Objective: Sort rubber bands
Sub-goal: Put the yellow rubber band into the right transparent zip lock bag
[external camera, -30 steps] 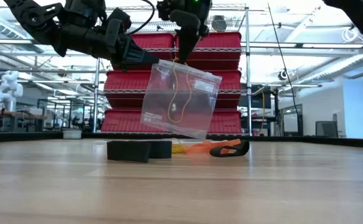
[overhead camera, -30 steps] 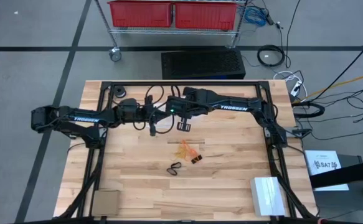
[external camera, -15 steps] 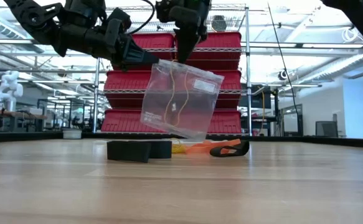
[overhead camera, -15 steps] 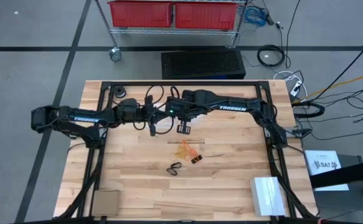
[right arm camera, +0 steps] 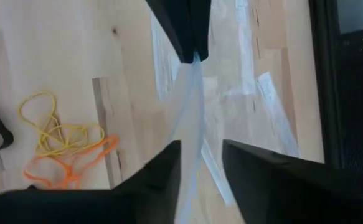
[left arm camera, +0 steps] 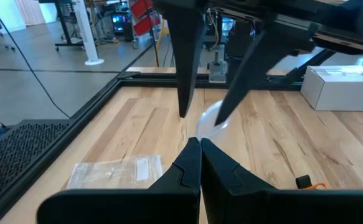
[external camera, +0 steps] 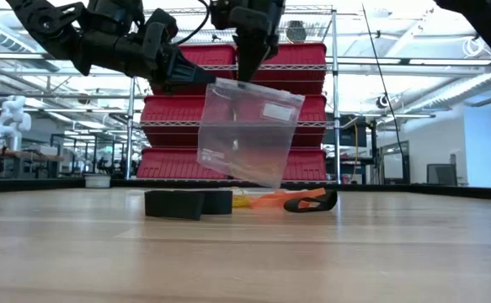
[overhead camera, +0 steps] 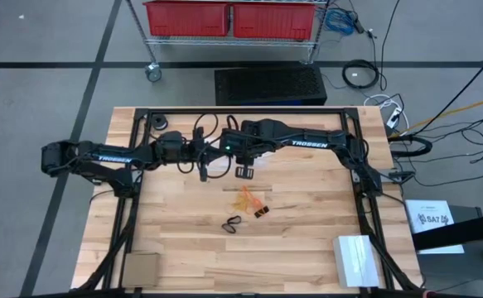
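Observation:
A clear plastic bag (external camera: pixel 249 130) hangs in the air over the middle of the table, with my left gripper (external camera: pixel 196 82) shut on it. My right gripper (external camera: pixel 249 71) points down at the bag's top edge (right arm camera: pixel 190 118), open, one finger on each side of that edge; I cannot tell whether it touches. Loose rubber bands lie on the wood below: yellow (right arm camera: pixel 56 137), orange (right arm camera: pixel 63 168) and black (overhead camera: pixel 231 223). My left gripper pinches the bag's top corner (right arm camera: pixel 193 62) between its two shut fingers, coming nearly level from the table's left. The bag hangs below the fingers, tilted, with its lower edge clear of the table.
A second clear bag (left arm camera: pixel 116 171) lies flat on the wood near the far edge. Black bands (external camera: pixel 186 202) sit beside the others. A cardboard box (overhead camera: pixel 140 269) stands at the near left and a white box (overhead camera: pixel 355 261) at the near right. A black frame (overhead camera: pixel 249 110) rims the table.
My right gripper has opened over the bag's mouth. The yellow band that hung from it inside the bag no longer shows there. The bag has swung a little and stays in my left gripper.

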`<state>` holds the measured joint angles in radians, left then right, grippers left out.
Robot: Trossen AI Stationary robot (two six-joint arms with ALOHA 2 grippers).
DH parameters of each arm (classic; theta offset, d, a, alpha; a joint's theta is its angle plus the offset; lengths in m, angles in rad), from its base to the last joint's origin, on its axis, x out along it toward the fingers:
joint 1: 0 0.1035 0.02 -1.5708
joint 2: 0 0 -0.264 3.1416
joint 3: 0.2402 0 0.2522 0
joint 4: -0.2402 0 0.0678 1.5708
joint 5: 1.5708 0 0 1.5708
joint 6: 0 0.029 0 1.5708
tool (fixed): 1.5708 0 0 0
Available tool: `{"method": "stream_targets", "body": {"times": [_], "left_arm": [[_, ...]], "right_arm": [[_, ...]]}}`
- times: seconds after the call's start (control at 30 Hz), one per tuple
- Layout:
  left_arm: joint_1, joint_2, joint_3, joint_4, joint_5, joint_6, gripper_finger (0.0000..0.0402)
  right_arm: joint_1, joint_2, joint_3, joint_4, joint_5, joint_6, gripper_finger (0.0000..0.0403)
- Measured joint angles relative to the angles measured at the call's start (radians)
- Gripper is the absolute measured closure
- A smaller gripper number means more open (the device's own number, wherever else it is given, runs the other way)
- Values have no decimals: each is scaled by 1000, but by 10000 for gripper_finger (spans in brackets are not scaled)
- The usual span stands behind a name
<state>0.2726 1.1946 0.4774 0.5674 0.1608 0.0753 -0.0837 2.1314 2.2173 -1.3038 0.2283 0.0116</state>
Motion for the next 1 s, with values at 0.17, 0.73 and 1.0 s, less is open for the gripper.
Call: {"method": "stream_targets", "body": {"times": [0.17,0.73,1.0], "left_arm": [[0,0,0,0,0,0,400],[0,0,0,-17,-19,8,400],[0,0,0,-13,-20,8,400]], "right_arm": [[1,-32,0,-49,-10,-28,253],[72,-160,-163,-92,-19,26,402],[111,-386,-709,418,-106,51,403]]}}
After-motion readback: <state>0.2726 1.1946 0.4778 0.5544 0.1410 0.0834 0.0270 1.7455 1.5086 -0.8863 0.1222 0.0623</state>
